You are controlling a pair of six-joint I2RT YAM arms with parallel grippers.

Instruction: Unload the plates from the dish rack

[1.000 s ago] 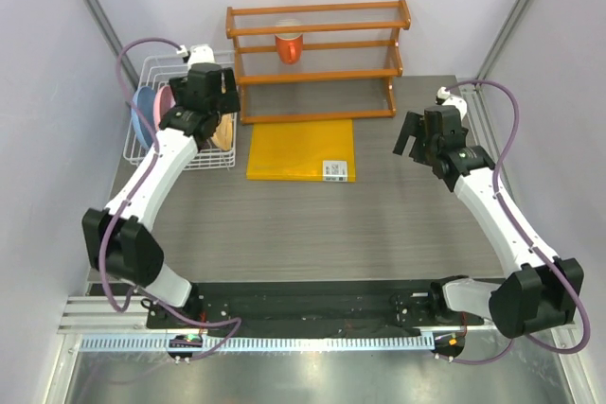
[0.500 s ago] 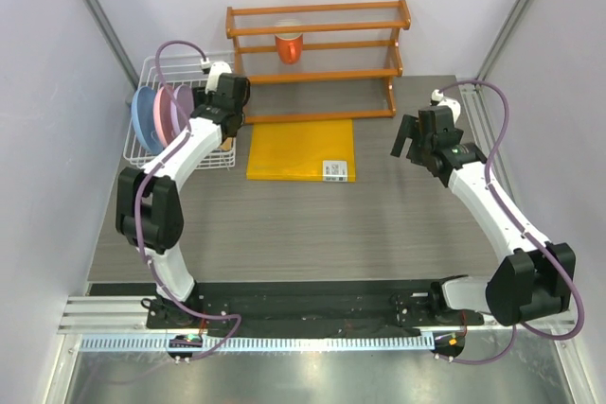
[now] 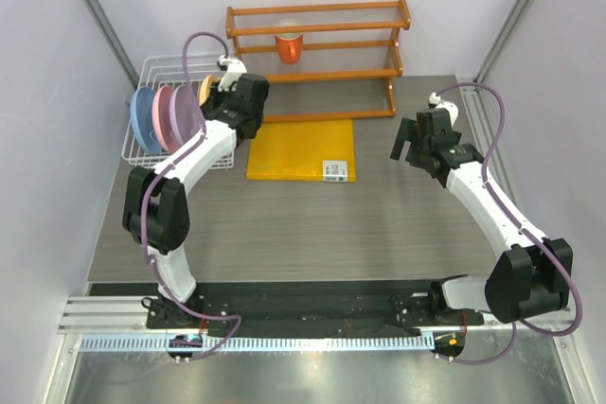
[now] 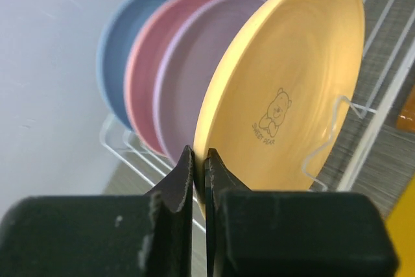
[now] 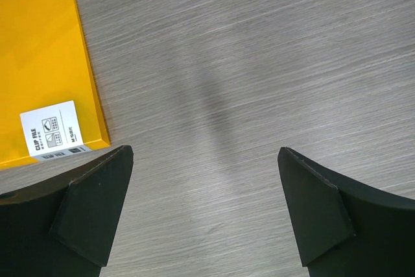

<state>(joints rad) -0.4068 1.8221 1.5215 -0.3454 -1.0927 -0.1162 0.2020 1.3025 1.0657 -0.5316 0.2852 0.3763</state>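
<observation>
Four plates stand upright in the white wire dish rack point(image 3: 151, 71) at the back left: light blue point(image 4: 126, 43), pink point(image 4: 149, 63), lilac point(image 4: 188, 76) and, nearest my left wrist camera, peach-orange point(image 4: 292, 82) with a small bear print. My left gripper point(image 4: 200, 155) is shut on the rim of the peach-orange plate point(image 3: 205, 87), one finger on each face. In the top view the left gripper point(image 3: 220, 92) reaches in from the rack's right side. My right gripper point(image 5: 206, 154) hangs open over bare table, holding nothing, at the right point(image 3: 409, 144).
An orange wooden shelf rack point(image 3: 317, 68) stands at the back with an orange cup point(image 3: 289, 47) on it. A yellow clip file point(image 3: 301, 149) lies flat in front of it, its corner beside my right gripper point(image 5: 39, 50). White rack wires point(image 4: 382, 102) run close to the plate.
My left gripper has closed from open onto the peach-orange plate's rim, while the left wrist swung to the rack's right side. The right arm has hardly moved.
</observation>
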